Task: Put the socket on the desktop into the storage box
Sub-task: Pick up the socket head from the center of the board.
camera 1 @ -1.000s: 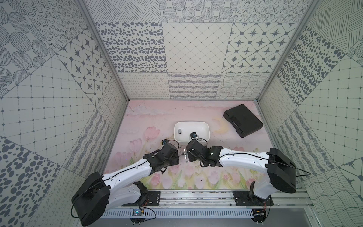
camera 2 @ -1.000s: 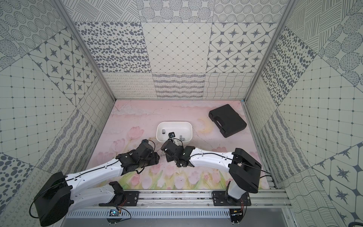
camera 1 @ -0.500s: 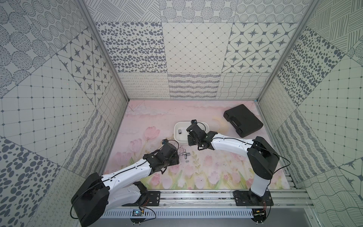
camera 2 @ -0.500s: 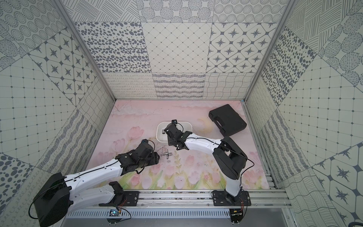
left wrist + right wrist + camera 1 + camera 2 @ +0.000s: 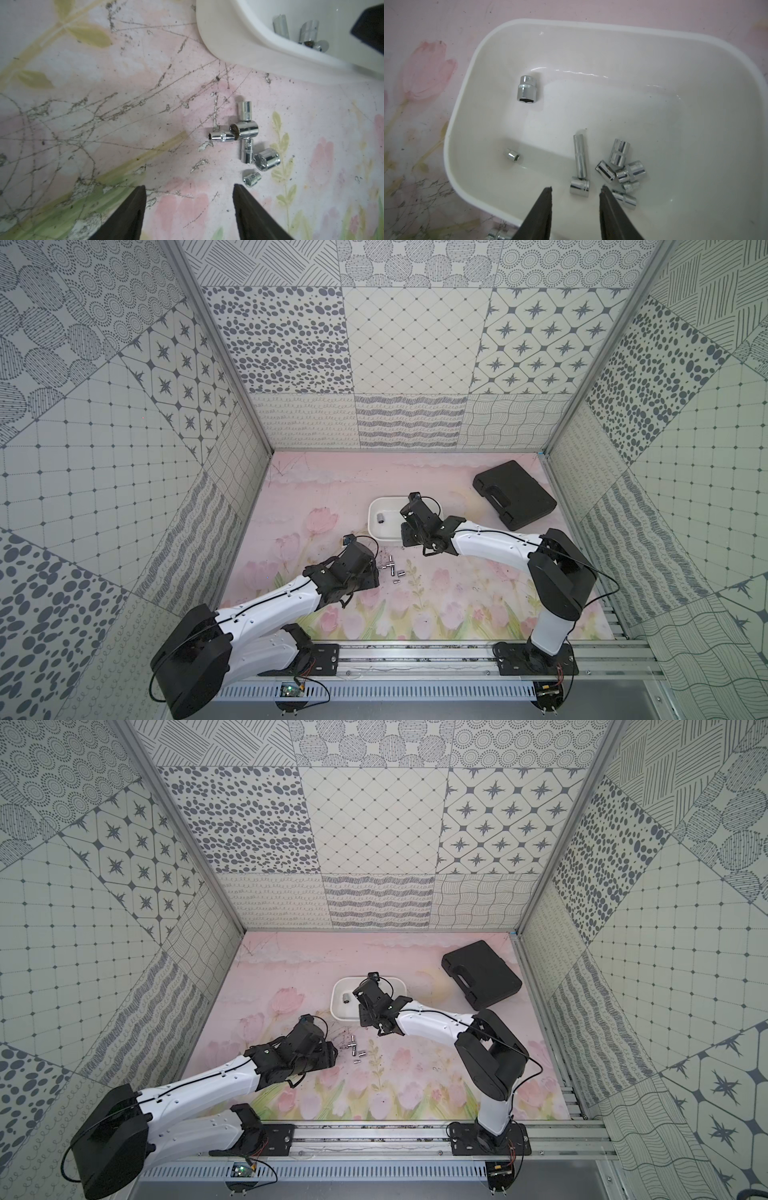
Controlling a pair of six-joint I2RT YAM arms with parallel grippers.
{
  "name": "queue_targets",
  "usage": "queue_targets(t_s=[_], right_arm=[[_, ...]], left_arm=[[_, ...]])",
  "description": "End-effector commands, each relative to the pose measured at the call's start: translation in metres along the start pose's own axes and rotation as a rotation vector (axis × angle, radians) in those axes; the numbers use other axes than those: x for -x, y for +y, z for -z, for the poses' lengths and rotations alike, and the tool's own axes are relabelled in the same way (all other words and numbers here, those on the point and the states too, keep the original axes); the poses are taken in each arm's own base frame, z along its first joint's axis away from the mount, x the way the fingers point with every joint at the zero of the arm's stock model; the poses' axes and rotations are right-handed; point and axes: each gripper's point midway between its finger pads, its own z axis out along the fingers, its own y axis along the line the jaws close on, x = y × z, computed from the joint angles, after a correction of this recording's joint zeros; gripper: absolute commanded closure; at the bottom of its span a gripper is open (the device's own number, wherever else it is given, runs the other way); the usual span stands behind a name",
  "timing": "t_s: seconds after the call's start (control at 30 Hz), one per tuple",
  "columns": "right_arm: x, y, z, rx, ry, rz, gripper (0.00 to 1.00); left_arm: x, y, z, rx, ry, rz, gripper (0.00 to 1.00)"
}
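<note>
Chrome sockets (image 5: pixel 247 133), stubby and shiny, lay clustered on the desk (image 5: pixel 83 104) just beside the white storage box (image 5: pixel 529 22), more inside it. The right gripper (image 5: pixel 576 188) hung spread, empty, above it; left gripper (image 5: pixel 189 185) gaped too.

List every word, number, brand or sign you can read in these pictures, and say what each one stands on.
No text can be read in any view.
Sockets on the desktop: faint stamped marks on two barrels, too blurred to read.
Storage box: plain white, no print.
Boxed sockets: no legible marks.
Black case: no label visible.
</note>
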Motion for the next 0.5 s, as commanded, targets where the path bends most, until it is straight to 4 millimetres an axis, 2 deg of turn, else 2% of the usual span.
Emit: queue_targets(t_s=[0.0,0.1,0.2,0.27,0.47], right_arm=[[0.001,0.008,0.035,0.03,-0.072,0.034,0.56],[-0.022,0.007,0.052,0.021,-0.056,0.044,0.55],[-0.052,0.01,0.061,0.036,-0.028,0.032,0.48],[-0.071,0.016,0.064,0.05,-0.003,0.025,0.45],[-0.116,0.033,0.06,0.052,0.1,0.094,0.44]], left_arm=[[-0.002,0.004,0.0,0.022,0.008,-0.008,0.29],[-0.001,0.005,0.0,0.024,0.007,-0.009,0.29],[-0.001,0.005,0.001,0.027,0.004,-0.01,0.29],[-0.001,0.005,0.001,0.027,0.002,-0.008,0.29],[0.0,0.006,0.002,0.03,-0.004,-0.012,0.29]])
